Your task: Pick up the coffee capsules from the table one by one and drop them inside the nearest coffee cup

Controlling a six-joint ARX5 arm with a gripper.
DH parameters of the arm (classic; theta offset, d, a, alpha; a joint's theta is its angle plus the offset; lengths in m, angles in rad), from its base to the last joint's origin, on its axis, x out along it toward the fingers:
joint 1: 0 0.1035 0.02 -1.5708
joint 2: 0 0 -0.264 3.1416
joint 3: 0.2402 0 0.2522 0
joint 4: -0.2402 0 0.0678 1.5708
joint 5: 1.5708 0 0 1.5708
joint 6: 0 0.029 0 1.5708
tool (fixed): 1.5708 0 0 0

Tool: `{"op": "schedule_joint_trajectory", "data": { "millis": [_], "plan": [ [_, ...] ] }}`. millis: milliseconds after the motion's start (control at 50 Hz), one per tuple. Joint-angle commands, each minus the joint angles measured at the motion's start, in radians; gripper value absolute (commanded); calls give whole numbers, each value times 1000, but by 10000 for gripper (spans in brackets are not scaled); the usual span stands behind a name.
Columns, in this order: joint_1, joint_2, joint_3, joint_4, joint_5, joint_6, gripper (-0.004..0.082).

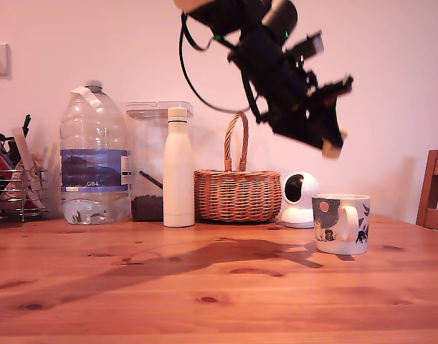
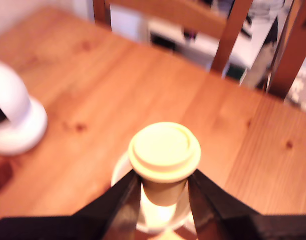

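My gripper point(image 1: 332, 147) hangs high in the air, tilted down toward the exterior view's right, shut on a pale tan-gold coffee capsule point(image 1: 332, 150). In the wrist view the capsule point(image 2: 164, 152) is pinched between two black fingers point(image 2: 123, 200), its round flanged end facing the camera. The white coffee cup point(image 1: 340, 223) with a dark blue pattern and an orange dot stands on the pine table point(image 1: 168, 287), below the gripper. In the wrist view the cup's white rim point(image 2: 118, 175) shows directly behind the capsule.
A round white camera with a black face point(image 1: 299, 199) stands just left of the cup in the exterior view. Further left are a wicker basket point(image 1: 237, 188), white bottle point(image 1: 178, 168), large water jug point(image 1: 94, 154) and wire rack point(image 1: 14, 190). A wooden chair point(image 1: 434, 190) stands at right.
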Motion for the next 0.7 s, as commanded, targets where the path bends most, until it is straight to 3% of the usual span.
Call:
{"op": "schedule_joint_trajectory", "data": {
  "millis": [0,680],
  "plan": [
    [-2,27,10,3,-2,-5,130],
    [-4,95,10,15,-1,-5,130]
  ]
}}
